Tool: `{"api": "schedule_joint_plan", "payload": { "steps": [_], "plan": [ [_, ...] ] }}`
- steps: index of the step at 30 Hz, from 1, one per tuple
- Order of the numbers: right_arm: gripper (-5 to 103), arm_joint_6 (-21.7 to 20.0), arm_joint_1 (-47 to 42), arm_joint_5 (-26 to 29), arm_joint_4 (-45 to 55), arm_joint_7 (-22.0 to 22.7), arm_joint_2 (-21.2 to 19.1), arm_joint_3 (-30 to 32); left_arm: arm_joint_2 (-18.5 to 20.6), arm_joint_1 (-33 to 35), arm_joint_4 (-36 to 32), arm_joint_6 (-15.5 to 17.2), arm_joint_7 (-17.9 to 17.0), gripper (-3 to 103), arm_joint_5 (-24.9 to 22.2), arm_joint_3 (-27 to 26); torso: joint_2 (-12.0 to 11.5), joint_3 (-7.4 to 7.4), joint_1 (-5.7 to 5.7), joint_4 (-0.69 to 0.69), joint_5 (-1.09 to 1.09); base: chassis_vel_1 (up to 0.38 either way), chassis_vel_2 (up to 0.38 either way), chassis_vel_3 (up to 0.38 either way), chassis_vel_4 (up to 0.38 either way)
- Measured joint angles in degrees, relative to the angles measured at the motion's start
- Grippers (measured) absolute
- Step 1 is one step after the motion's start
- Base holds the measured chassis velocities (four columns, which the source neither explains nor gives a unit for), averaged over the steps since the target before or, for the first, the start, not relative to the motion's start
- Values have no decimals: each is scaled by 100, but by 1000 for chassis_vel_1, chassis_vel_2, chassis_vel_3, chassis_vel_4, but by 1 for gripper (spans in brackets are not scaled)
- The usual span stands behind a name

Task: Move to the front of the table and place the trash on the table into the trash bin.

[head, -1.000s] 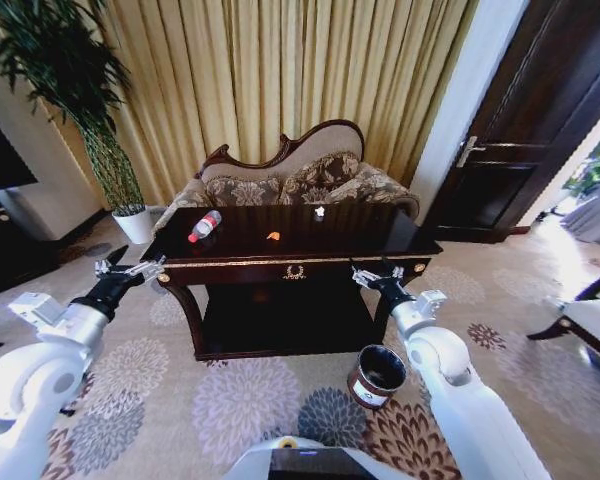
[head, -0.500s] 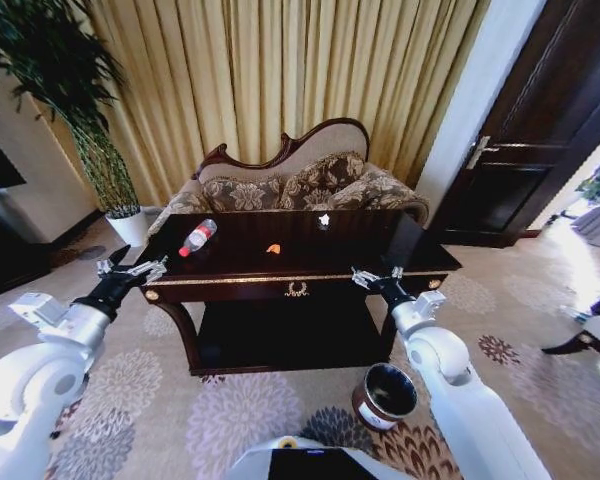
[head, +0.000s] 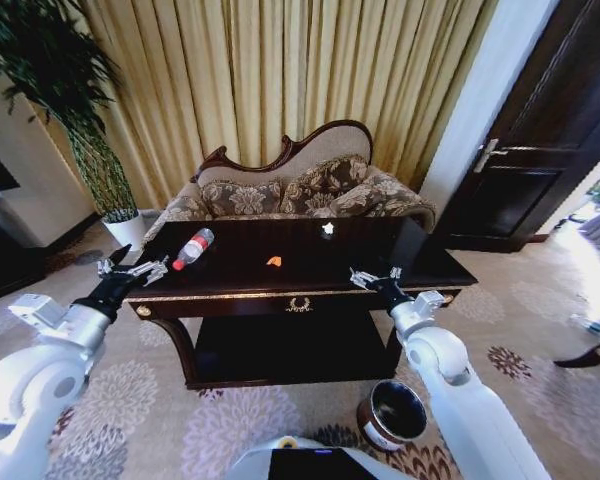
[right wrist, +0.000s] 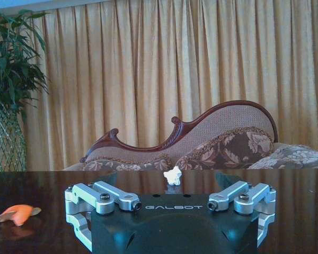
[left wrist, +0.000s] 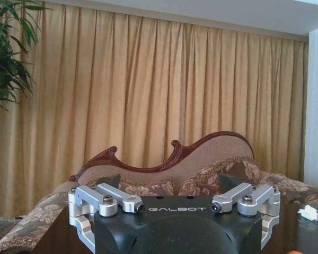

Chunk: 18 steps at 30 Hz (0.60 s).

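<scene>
Glossy dark desk (head: 310,262): clear bottle (head: 192,248) at 10 o'clock, orange scrap (head: 274,261) centre, crumpled white wrapper (head: 327,229) at 12. Round bin (head: 392,414) just left of right arm. Left pincer (head: 132,270), right pincer (head: 373,276) both spread, empty.

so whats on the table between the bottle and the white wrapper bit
In the head view, a small orange scrap lies on the dark table between the bottle and the white wrapper bit, a little nearer the front edge.

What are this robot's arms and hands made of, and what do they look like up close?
Both arms are smooth, rounded white shells with grey joint rings, narrowing to black wrists. The left gripper and right gripper are alike: a black body with "GALBOT" printed in white, carrying silver metal linkage bars fastened with dark screws, which form the jaws. A small white box sits on each forearm. No loose cables show.
</scene>
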Motion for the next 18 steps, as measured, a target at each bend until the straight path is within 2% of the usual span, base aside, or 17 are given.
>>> {"api": "schedule_joint_plan", "payload": {
  "steps": [10,16,18],
  "plan": [
    [100,2,90,52,-58,61,-86,-159,-45,70,-17,-9,-1,100,31,-16,0,1,2,-1,0,-56,60,53,-53],
    [100,-73,599,486,-285,281,-382,-477,-47,156,-44,-11,-1,100,10,-117,2,-1,-3,1,0,0,0,0,0],
    [100,-275,1044,795,-509,560,-565,-742,-67,184,-61,-11,-1,100,4,-138,1,0,-1,0,0,0,0,0,0]
  ]
}}
